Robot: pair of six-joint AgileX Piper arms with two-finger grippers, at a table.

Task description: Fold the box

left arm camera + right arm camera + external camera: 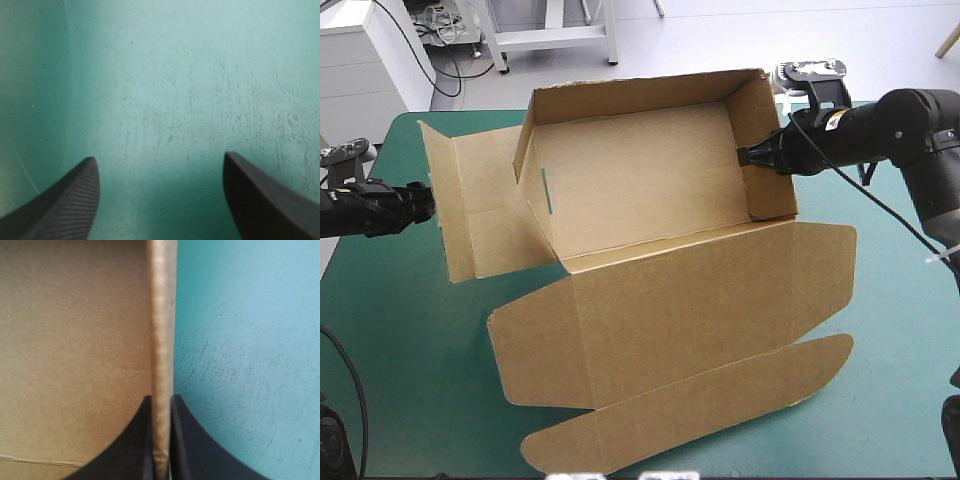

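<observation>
The brown box (650, 190) stands in the middle of the table as an open tray, its far and right walls raised and its lid (690, 320) lying flat toward the near edge. My right gripper (748, 157) is shut on the top edge of the right wall (161, 365), one finger inside the tray and one outside. A side flap (485, 215) sticks out at the box's left. My left gripper (428, 205) hovers at that flap's outer edge, open; in its own view the black fingers (65, 205) stand wide apart over bare teal-green cover (190, 100).
The teal-green cover (410, 340) shows to the left of the lid and to the right of the box (890, 330). White furniture (370, 50) stands beyond the table's far left corner.
</observation>
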